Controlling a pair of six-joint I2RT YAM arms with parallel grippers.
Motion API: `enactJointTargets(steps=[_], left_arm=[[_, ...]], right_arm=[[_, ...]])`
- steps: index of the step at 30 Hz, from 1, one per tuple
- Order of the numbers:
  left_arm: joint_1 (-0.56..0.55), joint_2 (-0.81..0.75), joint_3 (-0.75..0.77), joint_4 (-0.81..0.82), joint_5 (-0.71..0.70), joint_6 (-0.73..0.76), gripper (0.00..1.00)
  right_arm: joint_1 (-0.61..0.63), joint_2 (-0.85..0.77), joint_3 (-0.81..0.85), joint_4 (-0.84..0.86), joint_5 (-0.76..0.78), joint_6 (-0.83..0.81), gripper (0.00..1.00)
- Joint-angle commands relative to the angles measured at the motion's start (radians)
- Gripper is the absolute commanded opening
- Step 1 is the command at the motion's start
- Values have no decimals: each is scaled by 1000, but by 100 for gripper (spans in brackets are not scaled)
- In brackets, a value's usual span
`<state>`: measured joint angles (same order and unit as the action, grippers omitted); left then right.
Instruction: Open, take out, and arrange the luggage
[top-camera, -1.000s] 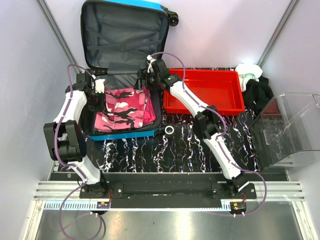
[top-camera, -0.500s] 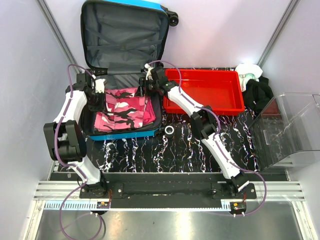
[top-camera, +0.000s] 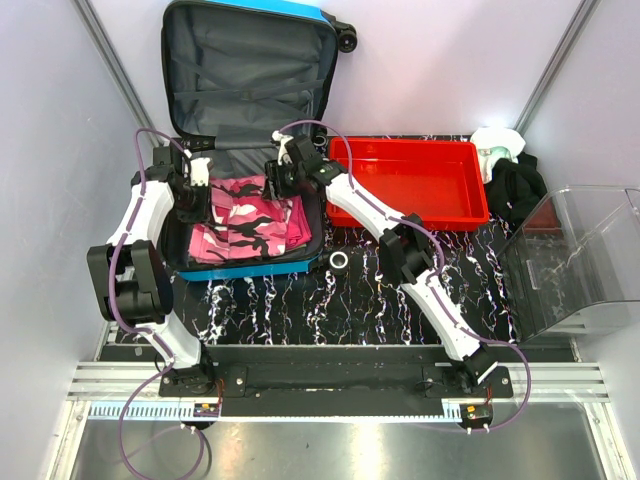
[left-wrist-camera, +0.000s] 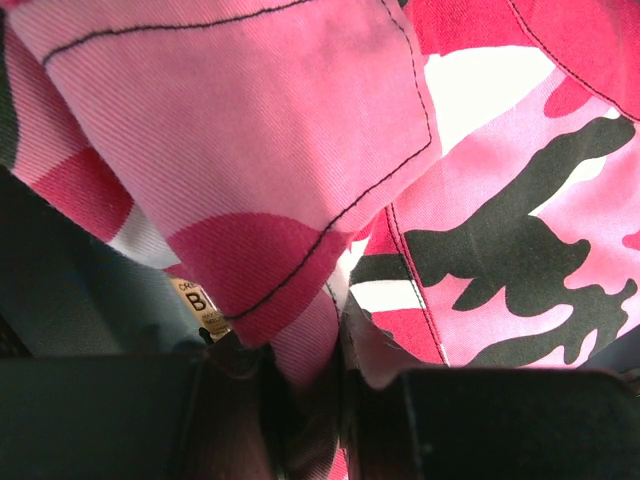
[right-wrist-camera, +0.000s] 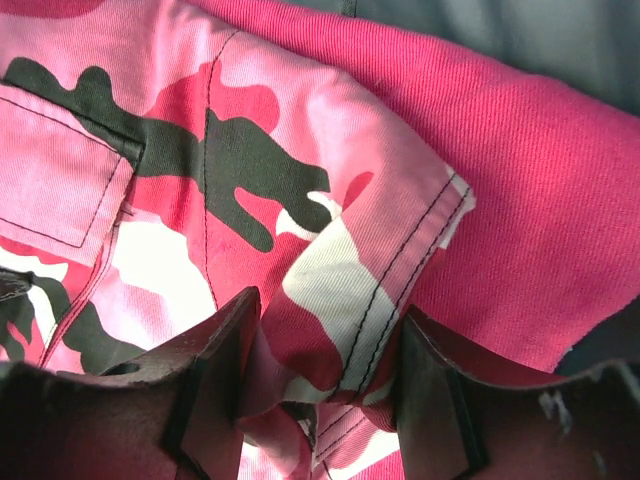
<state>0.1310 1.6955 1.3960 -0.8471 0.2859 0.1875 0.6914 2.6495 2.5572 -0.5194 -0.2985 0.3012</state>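
The luggage (top-camera: 250, 70) lies open at the far left of the bench (top-camera: 330, 310), its lid upright and pink camo clothes (top-camera: 245, 225) in its lower half. The left claw (left-wrist-camera: 300, 395) is pinched narrow on a fold of the clothes. The right claw (right-wrist-camera: 325, 400) stands wide, straddling one corner of them.

Legible only at the lower left of the left wrist view: a small cream tag (left-wrist-camera: 198, 303) tucked under the pink camouflage garment (left-wrist-camera: 300, 150), printed with a capital "B". Smaller print above and below it too blurred to read.
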Motion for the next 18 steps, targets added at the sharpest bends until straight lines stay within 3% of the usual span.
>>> enactJointTargets(steps=[1,7,10,12,18], left_arm=[[5,6,18,2,-4,12,0],[4,4,9,-9,33,7,0],[4,3,3,-10,29,10,0],[4,0,5,-12,24,13,0],[-8,-59,0,-29,84,21,0]], right_arm=[[8,-31,24,8,19,-7,57],[-1,12,31,-14,114,-31,55],[-6,21,37,-16,118,-37,26],[-4,18,41,-14,93,-28,0],[-7,-74,84,-40,65,-40,0]])
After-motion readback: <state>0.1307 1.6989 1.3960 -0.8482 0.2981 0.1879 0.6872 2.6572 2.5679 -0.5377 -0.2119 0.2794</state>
